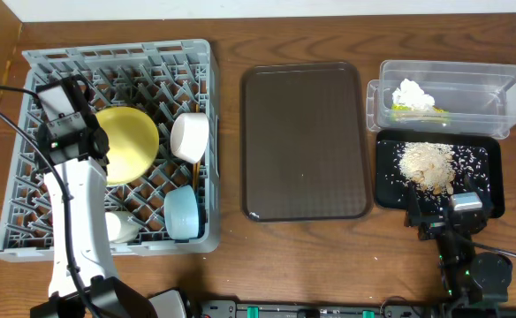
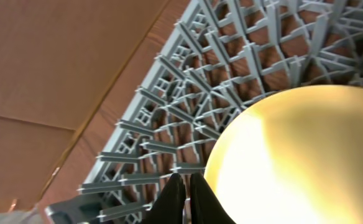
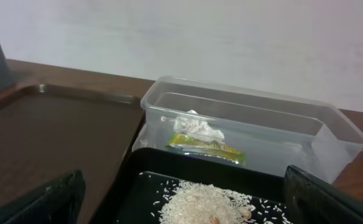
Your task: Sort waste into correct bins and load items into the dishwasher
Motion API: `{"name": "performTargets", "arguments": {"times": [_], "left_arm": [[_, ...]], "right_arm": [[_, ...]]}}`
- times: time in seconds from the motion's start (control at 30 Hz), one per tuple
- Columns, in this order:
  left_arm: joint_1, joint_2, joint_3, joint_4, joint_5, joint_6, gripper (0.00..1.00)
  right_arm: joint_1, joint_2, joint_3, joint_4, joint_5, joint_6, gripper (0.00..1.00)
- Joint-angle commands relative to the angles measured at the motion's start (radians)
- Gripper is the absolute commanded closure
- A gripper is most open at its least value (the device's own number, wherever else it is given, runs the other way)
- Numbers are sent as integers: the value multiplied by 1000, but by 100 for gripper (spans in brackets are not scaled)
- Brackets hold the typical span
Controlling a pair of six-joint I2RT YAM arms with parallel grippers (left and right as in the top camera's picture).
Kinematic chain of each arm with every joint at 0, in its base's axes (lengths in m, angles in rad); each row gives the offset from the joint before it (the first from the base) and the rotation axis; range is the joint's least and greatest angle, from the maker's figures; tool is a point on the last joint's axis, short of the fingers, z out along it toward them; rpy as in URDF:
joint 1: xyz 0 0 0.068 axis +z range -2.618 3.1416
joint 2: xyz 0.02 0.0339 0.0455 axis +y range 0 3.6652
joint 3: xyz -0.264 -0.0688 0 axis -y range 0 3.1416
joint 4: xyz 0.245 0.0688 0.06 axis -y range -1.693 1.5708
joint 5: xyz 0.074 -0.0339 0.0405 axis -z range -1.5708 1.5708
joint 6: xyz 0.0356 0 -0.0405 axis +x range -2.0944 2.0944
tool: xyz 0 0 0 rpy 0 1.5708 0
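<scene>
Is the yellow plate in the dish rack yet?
In: the plate rests inside the dish rack, on its lattice and pegs, well within the walls.

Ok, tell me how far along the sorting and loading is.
Done: plate, white bowl, blue bowl and cup sit in the rack; tissue and wrapper in the clear tub; rice in the black tray. In hand: nothing; left hand shut, right hand open. Left: possibly chopsticks, which I can't make out.

No text, label, brand or number can be read on anything here.
</scene>
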Motion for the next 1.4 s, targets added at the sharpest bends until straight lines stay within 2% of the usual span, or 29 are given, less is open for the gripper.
{"name": "performTargets", "arguments": {"times": [0.0,0.07,0.13,0.2,0.23,0.3,0.4,0.47,0.57,0.77,0.97,1.07,1.17,1.23,1.3,1.33,1.37], "left_arm": [[-15,-10,3,0,-61,21,92],[-15,-10,3,-25,-43,2,93],[-10,-10,3,-71,-42,-105,92],[13,-10,3,-129,10,-229,62],[31,-10,3,-153,55,-277,52],[89,-10,3,-195,202,-355,46],[188,-10,3,-244,423,-423,44],[258,-8,3,-266,528,-467,44],[357,3,-3,-270,694,-470,45],[402,90,-5,-267,898,-469,45],[402,196,-5,-255,941,-470,48],[402,233,-5,-222,941,-470,54],[402,254,-5,-193,941,-475,55],[402,269,-5,-183,941,-478,64],[402,284,-5,-179,940,-476,78],[402,301,-5,-185,940,-458,92],[399,315,-5,-204,924,-427,92]], "right_arm": [[-3,-5,-3,-1,-4,-10,1],[-3,-5,-3,-1,-4,-10,1],[-3,-5,-3,-1,-4,-10,1],[-4,-5,-3,-1,-5,-10,1],[-4,-5,-3,-1,-5,-10,1],[-4,-5,-3,-1,-5,-10,1],[-4,-5,-3,-1,-5,-10,1],[-3,-5,-3,-1,-4,-10,1],[-4,-5,-3,-1,-5,-10,1],[-4,-5,-3,-1,-5,-10,1],[-4,-5,-3,-1,-4,-10,1],[-3,-5,-3,-1,-5,-10,1],[-3,-5,-3,-1,-4,-10,1],[-3,-5,-3,-1,-5,-10,1],[-3,-5,-3,-1,-4,-10,1],[-4,-5,-3,-1,-5,-10,1],[-4,-5,-3,-1,-5,-10,1]]}}
